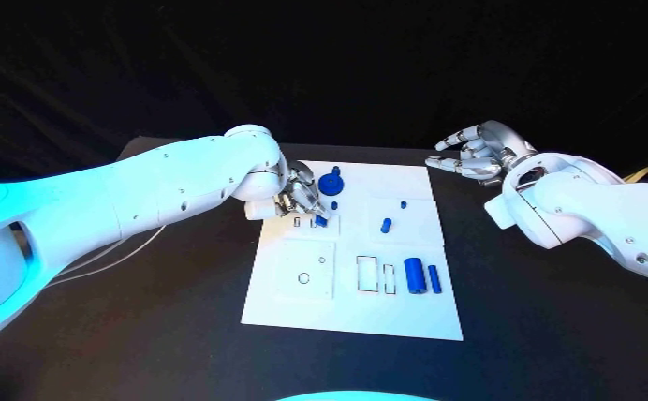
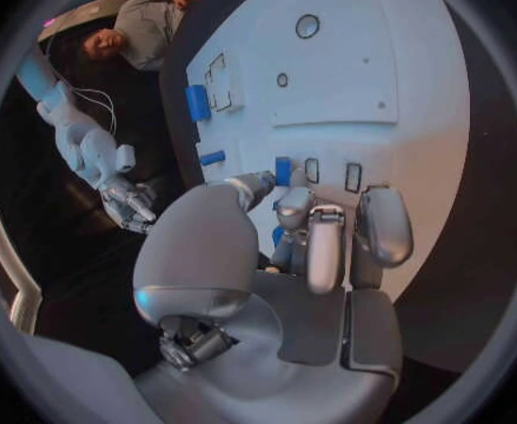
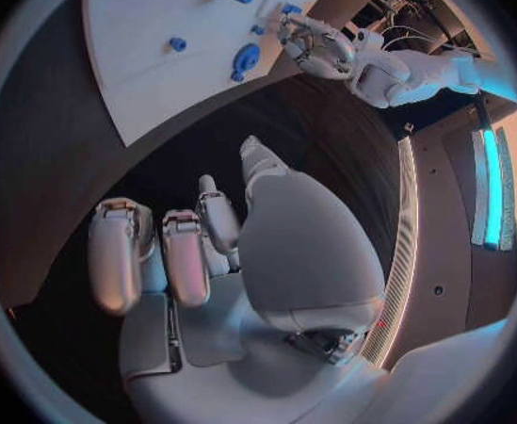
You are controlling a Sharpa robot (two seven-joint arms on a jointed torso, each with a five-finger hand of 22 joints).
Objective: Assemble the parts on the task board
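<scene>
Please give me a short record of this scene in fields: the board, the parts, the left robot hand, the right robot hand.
board: white task board on the black table
parts: two blue cylinders side by side near the board's right edge; a small blue piece mid-board; a blue round part at the far edge
left robot hand: left robot hand over the board, fingers at a small blue part by the rectangular slots
right robot hand: right robot hand off the board, holds nothing
</scene>
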